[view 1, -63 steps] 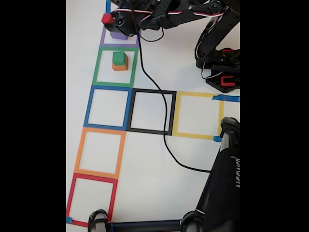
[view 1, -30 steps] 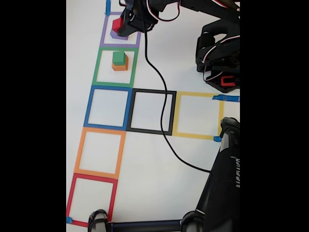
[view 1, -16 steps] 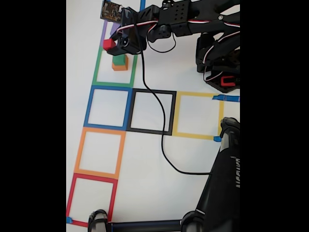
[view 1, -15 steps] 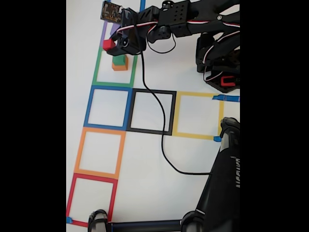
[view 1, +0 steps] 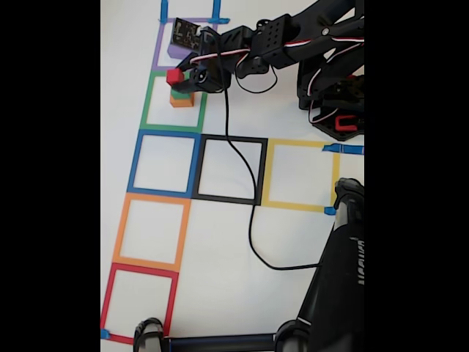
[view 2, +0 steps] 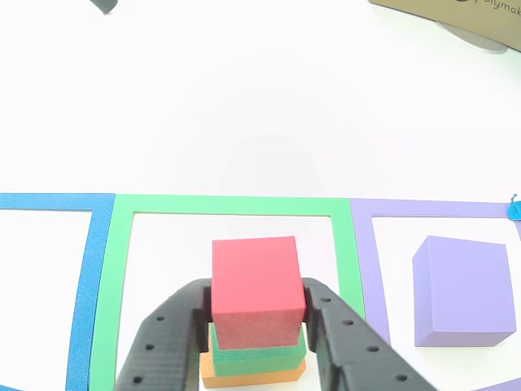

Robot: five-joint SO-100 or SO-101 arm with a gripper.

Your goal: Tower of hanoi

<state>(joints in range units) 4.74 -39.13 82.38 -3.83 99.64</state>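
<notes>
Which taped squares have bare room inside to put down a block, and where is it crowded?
Free: the blue square, black square, yellow square, orange square and red square are bare inside. Crowded: the green square, where the gripper holds the red block over the green block and orange block. The purple block occupies the purple square.

text: "polymak", cut off at the picture edge | on: tan box [view 2: 456, 10] | place: far beyond the gripper [view 2: 259, 322], up and to its right in the other view | also: pale lettering on black stand [view 1: 344, 271], well away from the gripper in the fixed view, too blurred to read
</notes>
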